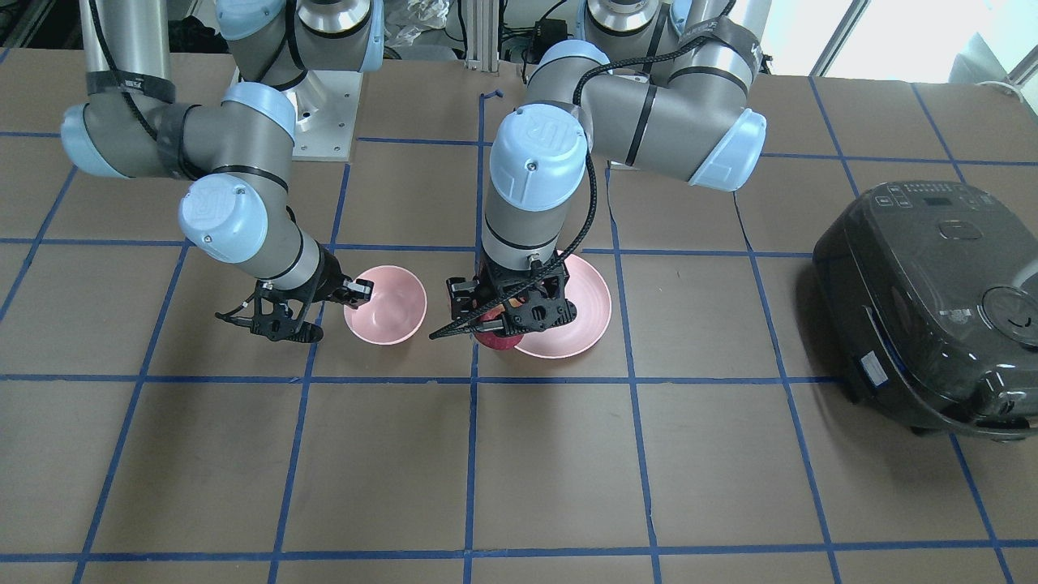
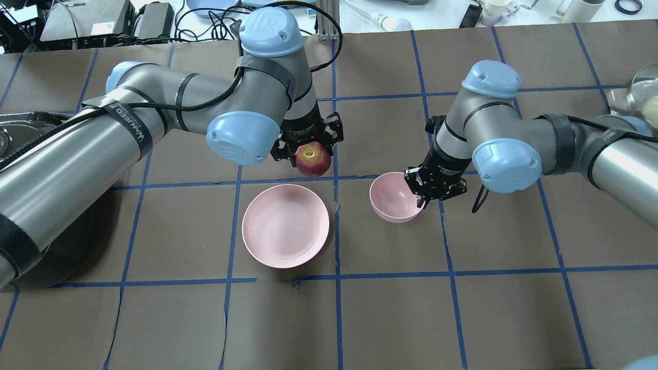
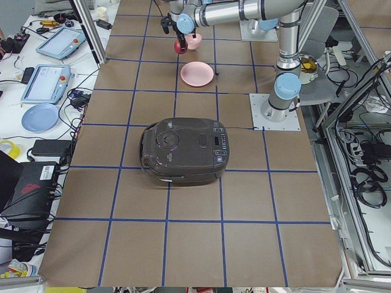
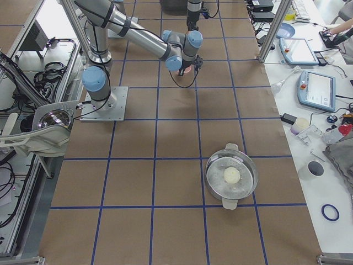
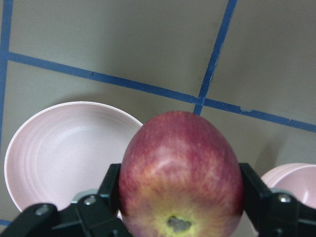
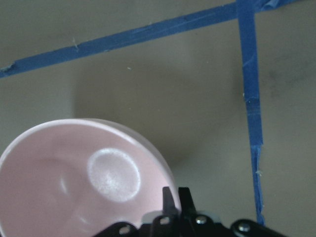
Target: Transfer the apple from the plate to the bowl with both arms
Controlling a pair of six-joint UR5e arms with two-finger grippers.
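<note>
My left gripper (image 2: 307, 149) is shut on the dark-red apple (image 2: 312, 158) and holds it in the air just beyond the far edge of the empty pink plate (image 2: 286, 225). In the left wrist view the apple (image 5: 181, 173) fills the space between the fingers, with the plate (image 5: 64, 153) below left and the bowl (image 5: 291, 182) at the right edge. My right gripper (image 2: 424, 198) is shut on the rim of the small pink bowl (image 2: 391, 198), which stands empty to the right of the plate. The right wrist view shows the fingers (image 6: 170, 197) pinched on the bowl's rim (image 6: 153, 153).
A dark rice cooker (image 1: 932, 300) sits on the table beyond the plate on my left side. A steel pot (image 4: 231, 176) with a pale ball in it stands far off on my right side. Blue tape lines grid the brown tabletop.
</note>
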